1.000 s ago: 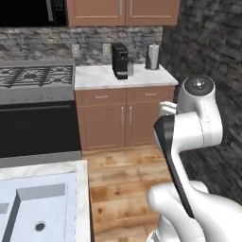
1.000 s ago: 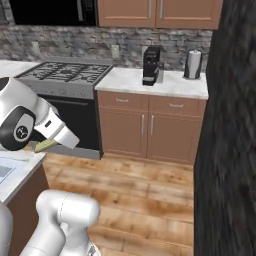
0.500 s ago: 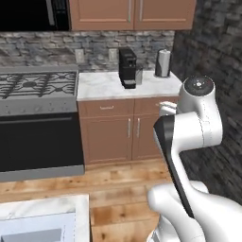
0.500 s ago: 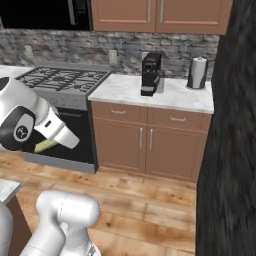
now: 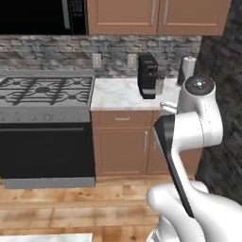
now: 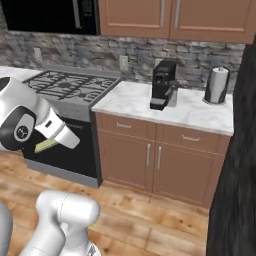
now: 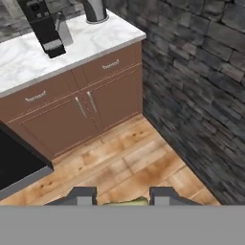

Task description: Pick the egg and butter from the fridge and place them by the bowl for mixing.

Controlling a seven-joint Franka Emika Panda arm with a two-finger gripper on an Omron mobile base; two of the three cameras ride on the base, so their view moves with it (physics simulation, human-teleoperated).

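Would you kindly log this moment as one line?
gripper: shut on yellowish block | facing: coffee machine, wooden cabinets | egg: unseen

Pale yellow-green butter point(image 7: 125, 202) between fingertips point(image 7: 81, 195).

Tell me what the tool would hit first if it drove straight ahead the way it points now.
Probably the wooden floor in front of the cabinet doors. The tool, shut on a yellowish-green item, looks down at bare planks. Depth is unclear, but nothing appears between.
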